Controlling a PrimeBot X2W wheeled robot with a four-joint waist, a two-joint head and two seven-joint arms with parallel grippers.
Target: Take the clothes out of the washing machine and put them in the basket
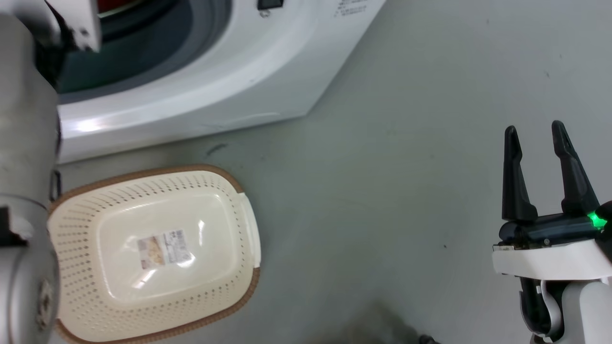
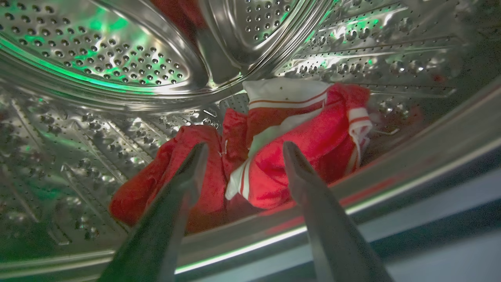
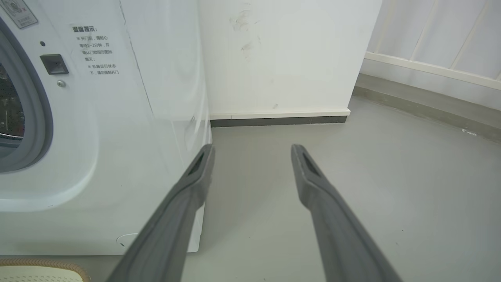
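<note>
Inside the steel drum of the washing machine (image 1: 229,71), the clothes lie bunched at the bottom: a bright red garment (image 2: 164,176) on the left and a red and white one with stripe trim (image 2: 297,129) on the right. My left gripper (image 2: 243,147) is open at the drum's mouth, its fingers spread just short of the pile, touching nothing. The cream basket (image 1: 153,253) with a brown rim stands on the floor before the machine, holding only a label. My right gripper (image 1: 536,131) hangs open over bare floor at the right, and in its own wrist view the right gripper (image 3: 252,149) is open too.
My left forearm (image 1: 24,143) runs up the left edge toward the porthole's grey gasket (image 1: 205,28). A white wall with a dark skirting (image 3: 278,119) stands beyond the machine's side. Grey floor (image 1: 406,191) stretches to the right of basket and machine.
</note>
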